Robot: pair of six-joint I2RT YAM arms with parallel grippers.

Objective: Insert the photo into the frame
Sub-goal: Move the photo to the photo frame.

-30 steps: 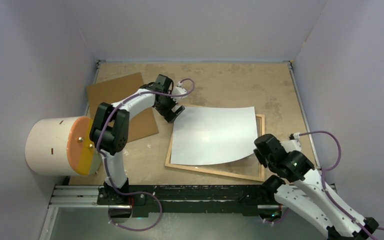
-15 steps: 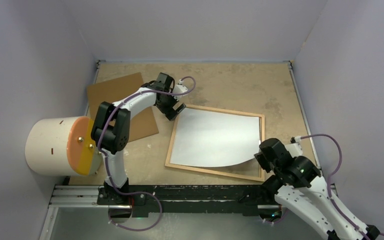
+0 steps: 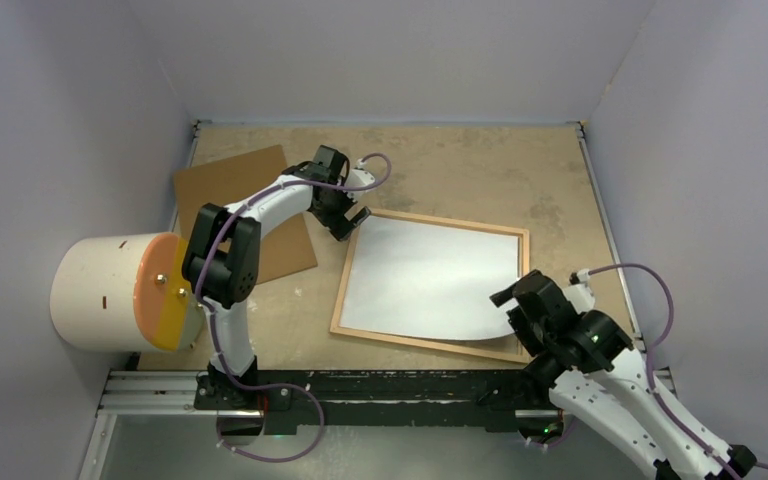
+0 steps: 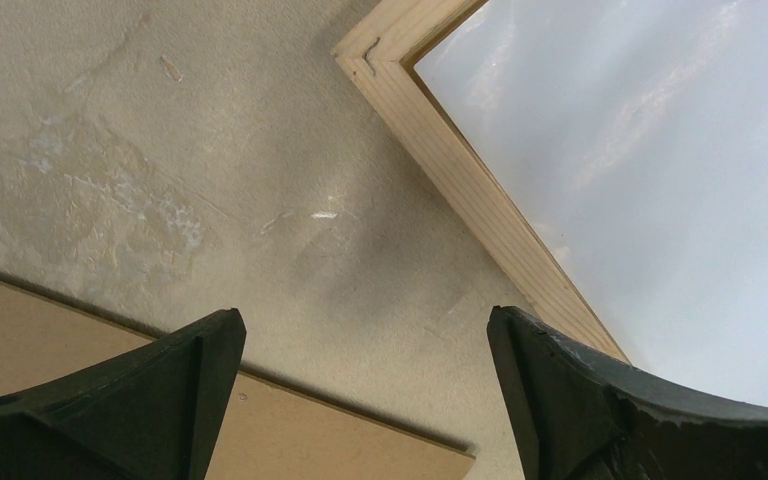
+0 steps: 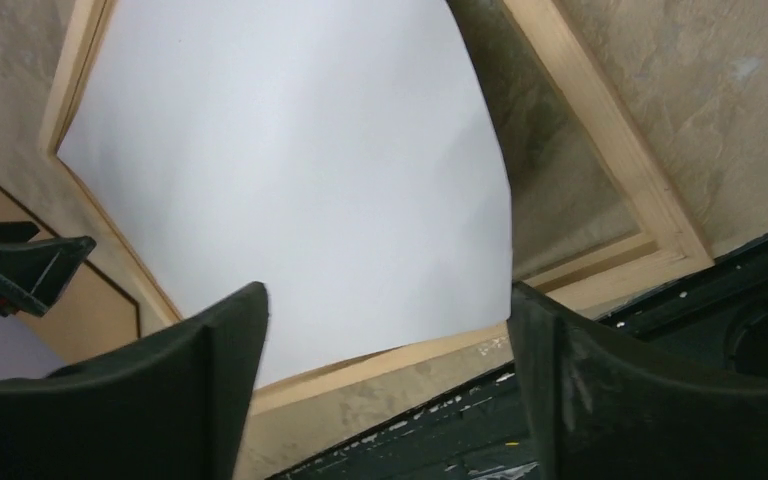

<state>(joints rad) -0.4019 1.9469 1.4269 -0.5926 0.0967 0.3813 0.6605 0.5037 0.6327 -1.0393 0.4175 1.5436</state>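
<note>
At lower right of the top view, with right gripper (image 3: 508, 308) parted and empty, press the near corner of photo (image 3: 430, 275), white side up at centre and seemingly riding on the bottom rail of frame (image 3: 410, 343), down inside; leave left gripper (image 3: 348, 222), spread wide, off the upper-left corner.

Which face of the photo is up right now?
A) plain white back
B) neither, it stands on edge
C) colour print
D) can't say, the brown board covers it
A: from above, the photo shows only plain white as it lies over the frame.
</note>
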